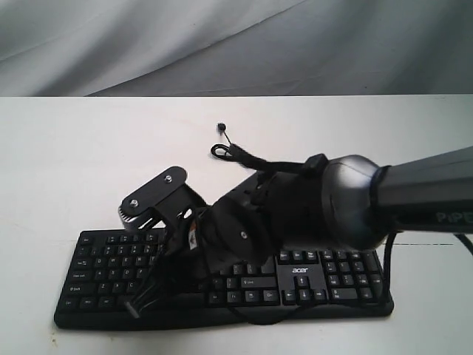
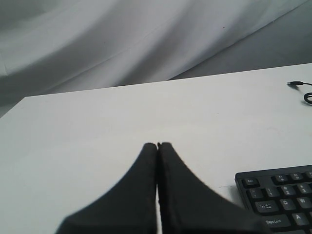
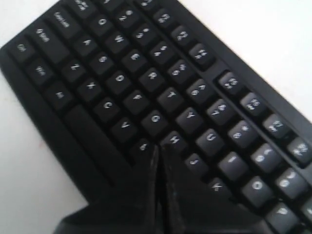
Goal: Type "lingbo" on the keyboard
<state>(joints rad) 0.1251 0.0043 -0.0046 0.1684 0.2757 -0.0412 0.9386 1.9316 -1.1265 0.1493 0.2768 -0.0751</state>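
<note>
Keyboard (image 3: 105, 105) just beneath the tightly closed right end effector (image 3: 157, 148), tip seemingly beside the H key (image 3: 174, 140).

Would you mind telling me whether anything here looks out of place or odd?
Only one thing: the cable lies loosely looped on the table behind the keyboard, its plug free and connected to nothing. The keyboard itself looks intact.

The keyboard (image 1: 347, 285) is black with white legends (its logo (image 1: 299, 271) white too) on a white table (image 1: 74, 163).
</note>
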